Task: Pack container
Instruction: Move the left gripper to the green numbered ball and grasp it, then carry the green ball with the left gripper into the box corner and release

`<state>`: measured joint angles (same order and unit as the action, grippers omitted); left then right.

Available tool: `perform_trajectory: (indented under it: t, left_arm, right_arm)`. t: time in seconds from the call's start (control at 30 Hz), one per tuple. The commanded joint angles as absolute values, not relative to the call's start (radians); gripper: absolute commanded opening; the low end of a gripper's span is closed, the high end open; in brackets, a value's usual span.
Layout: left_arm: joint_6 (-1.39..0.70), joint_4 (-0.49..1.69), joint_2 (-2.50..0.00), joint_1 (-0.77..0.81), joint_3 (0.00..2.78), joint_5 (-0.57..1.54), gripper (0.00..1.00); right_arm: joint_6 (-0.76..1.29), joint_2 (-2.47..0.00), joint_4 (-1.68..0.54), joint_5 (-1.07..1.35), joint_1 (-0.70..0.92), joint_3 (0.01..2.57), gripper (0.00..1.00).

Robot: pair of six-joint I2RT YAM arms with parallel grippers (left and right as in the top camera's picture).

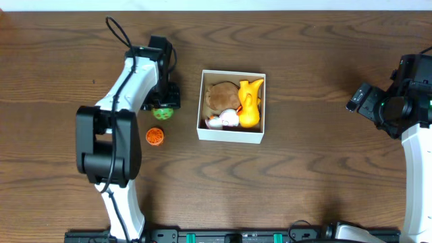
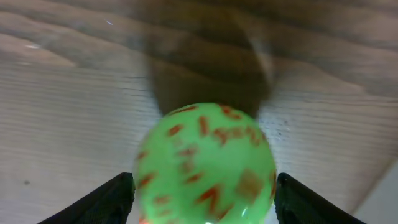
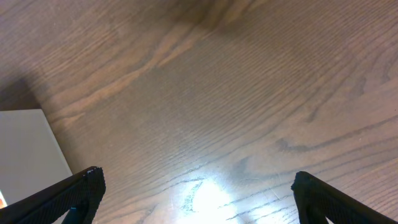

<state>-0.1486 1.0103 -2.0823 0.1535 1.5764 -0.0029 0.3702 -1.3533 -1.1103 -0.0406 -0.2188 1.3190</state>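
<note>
Centrally on the desk (image 1: 310, 182) the container (image 1: 231, 136) is seen, open-topped, with a brown soft toy (image 1: 220, 96), a yellow toy (image 1: 250, 101) and a small white one (image 1: 226, 120) packed inside. Its thin card is judged light, stiff and easily dented; a wall edge is best pinched, if it is handled at all. Just left of it, a green ball (image 2: 205, 165) is clasped by the left tool (image 2: 205, 202). An orange ball (image 1: 155, 136) is noted nearby. The right tool (image 3: 199, 186) is held spread, empty, well apart.

A robotics lab setup: a left arm (image 1: 125, 88) and right arm (image 1: 413, 155) flank a wood-grain table (image 1: 310, 175).
</note>
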Motion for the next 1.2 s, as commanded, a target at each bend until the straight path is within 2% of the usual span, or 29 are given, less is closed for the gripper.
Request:
perform_trajectory:
  t: [0.0, 0.1, 0.53, 0.83, 1.0, 1.17]
  left_arm:
    - [-0.131, 1.016, -2.111, 0.151, 1.572, 0.001, 0.72]
    - [-0.131, 1.021, -2.111, 0.151, 1.572, 0.001, 0.72]
    - [-0.131, 1.137, -2.025, 0.153, 1.623, 0.001, 0.31]
    - [-0.132, 1.135, -1.727, 0.208, 1.623, 0.073, 0.32]
    - [-0.138, 1.069, -1.601, 0.342, 1.623, 0.091, 0.32]
    - [-0.227, 0.946, -1.599, 0.510, 1.619, 0.091, 0.36]
  right_arm:
    - [0.358, -1.360, -1.111, -0.045, -0.229, 1.324, 0.99]
    - [0.358, -1.360, -1.111, -0.045, -0.229, 1.324, 0.99]
    - [0.358, -1.360, -1.111, -0.044, -0.229, 1.324, 0.99]
    - [0.358, -1.360, -1.111, -0.044, -0.229, 1.324, 0.99]
    - [0.358, -1.360, -1.111, -0.044, -0.229, 1.324, 0.99]
    - [0.358, -1.360, -1.111, -0.044, -0.229, 1.324, 0.99]
